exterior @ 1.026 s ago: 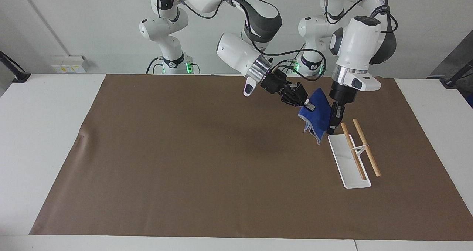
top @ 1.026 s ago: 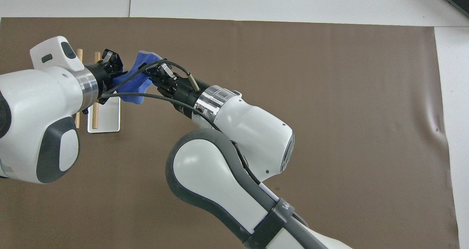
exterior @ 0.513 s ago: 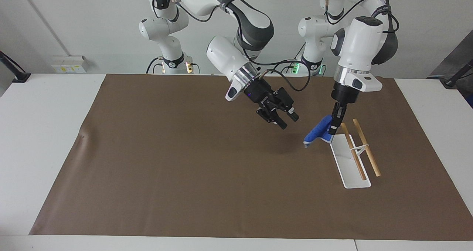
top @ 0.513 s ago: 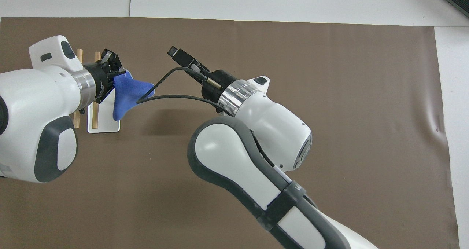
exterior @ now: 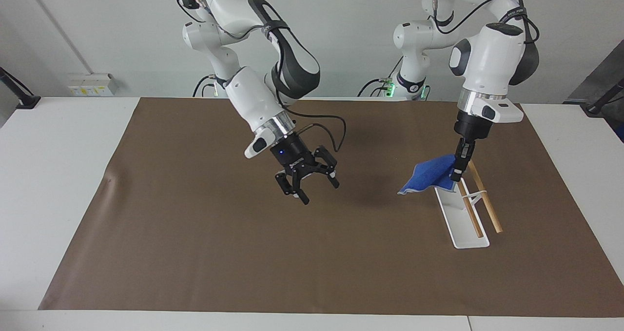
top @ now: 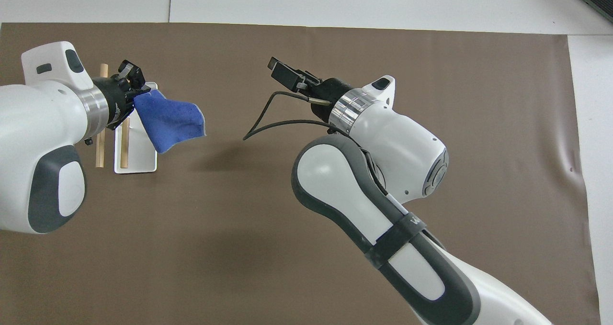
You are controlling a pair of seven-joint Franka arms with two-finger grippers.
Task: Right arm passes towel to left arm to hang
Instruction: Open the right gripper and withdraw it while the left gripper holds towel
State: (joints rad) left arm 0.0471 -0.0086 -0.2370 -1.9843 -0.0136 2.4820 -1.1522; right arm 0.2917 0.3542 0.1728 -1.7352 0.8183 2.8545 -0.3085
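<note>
The towel (exterior: 429, 177) is pinched by the left gripper (exterior: 458, 167) over the rack (exterior: 463, 219) near the worktop's edge; the right gripper (exterior: 307, 182) is spread empty. A bunched drape could miss the rails.

The white tabletop (exterior: 58, 184) is covered across most of its width by a brown mat (exterior: 243, 253). A white rack (exterior: 463, 223) with two wooden rods (exterior: 487, 204) is set on the mat toward the left arm's end. A small crease (top: 570, 164) is seen in the mat near the right arm's end.
</note>
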